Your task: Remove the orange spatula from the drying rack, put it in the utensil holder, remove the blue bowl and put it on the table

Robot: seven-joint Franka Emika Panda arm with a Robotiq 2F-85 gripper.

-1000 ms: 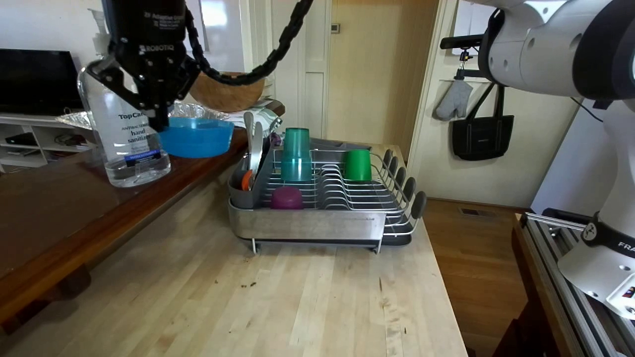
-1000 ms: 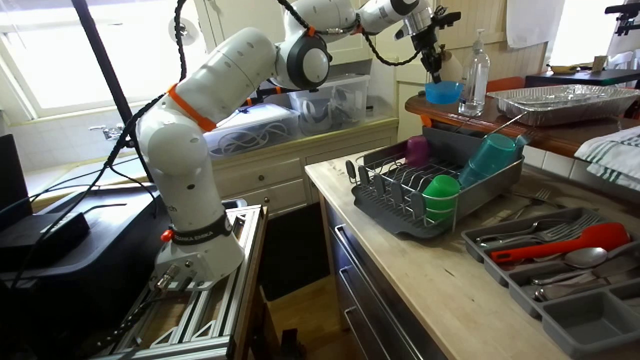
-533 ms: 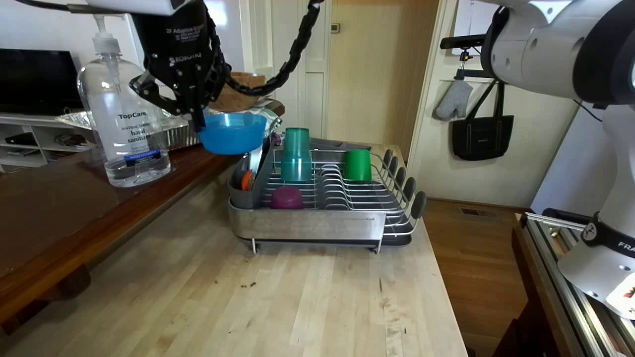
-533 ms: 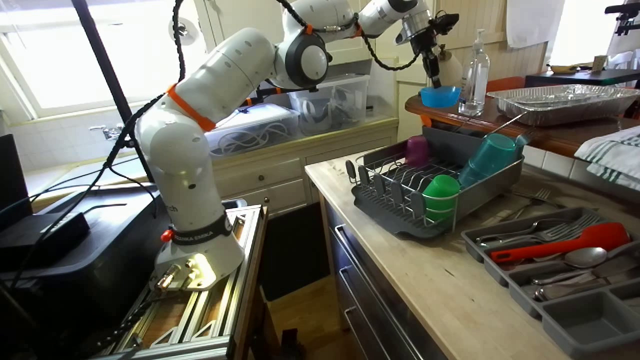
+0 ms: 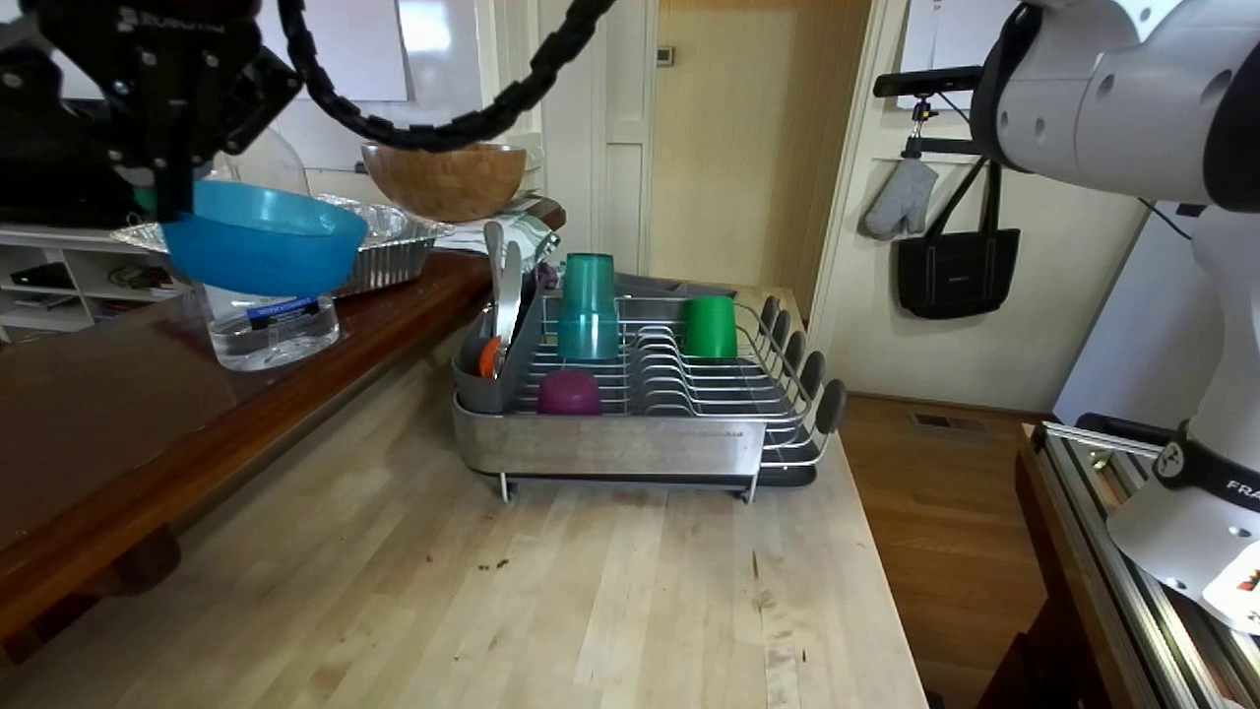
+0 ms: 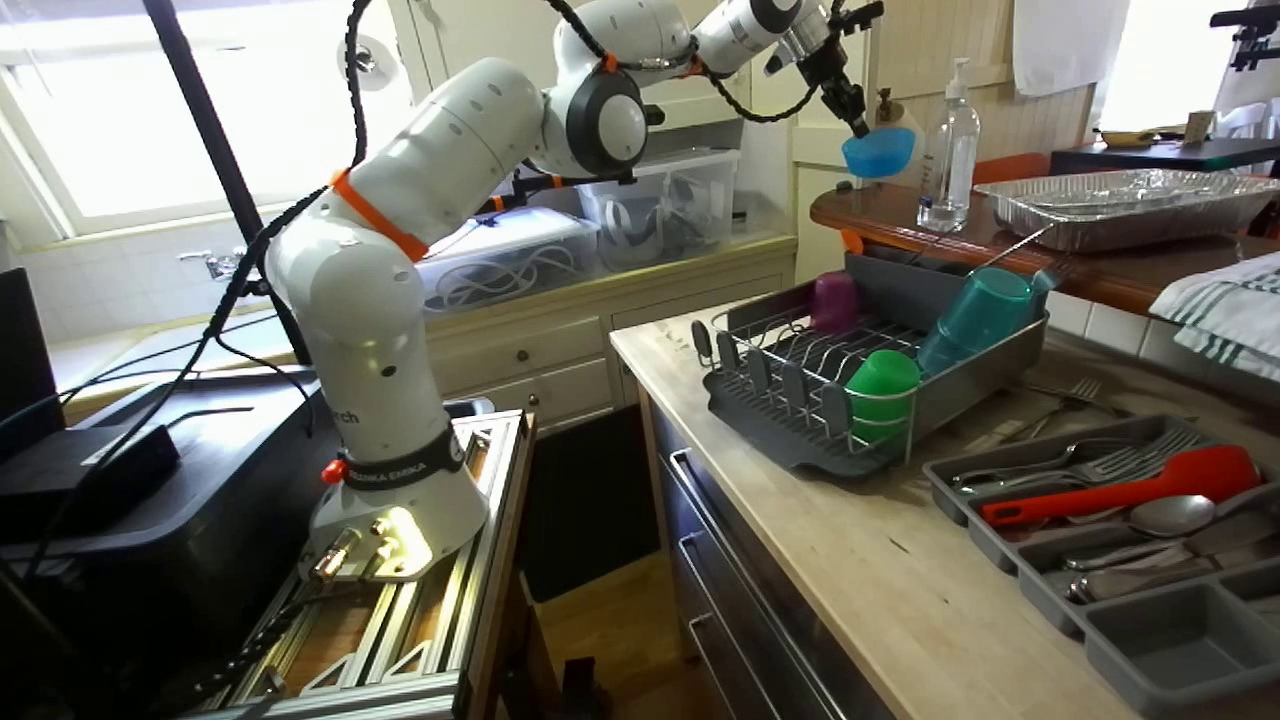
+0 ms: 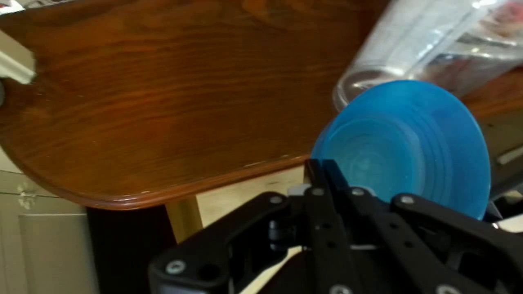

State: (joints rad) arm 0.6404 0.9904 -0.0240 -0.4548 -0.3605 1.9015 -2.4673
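My gripper (image 7: 321,164) is shut on the rim of the blue bowl (image 7: 412,151) and holds it slightly tilted in the air. In an exterior view the bowl (image 5: 266,241) hides part of a sanitizer bottle, with the fingertips (image 5: 175,202) at its edge. The gripper (image 6: 860,130) and bowl (image 6: 880,153) also show high up behind the rack in an exterior view. The orange spatula (image 6: 1130,488) lies across a grey cutlery tray (image 6: 1180,625). The drying rack (image 5: 610,445) stands on the light wooden table (image 5: 610,591).
The rack holds a teal cup (image 5: 588,310), a green cup (image 5: 711,328) and a purple cup (image 5: 569,393). A dark wooden counter (image 5: 98,414) runs alongside, with the sanitizer bottle (image 6: 948,150) and a foil pan (image 6: 1130,215). A wooden bowl (image 5: 448,182) is farther back.
The gripper and bowl first shifted right and slightly down, then left and up in an exterior view, where the bowl now looks larger. The bowl has tilted more. Rack, cups and spatula have not moved.
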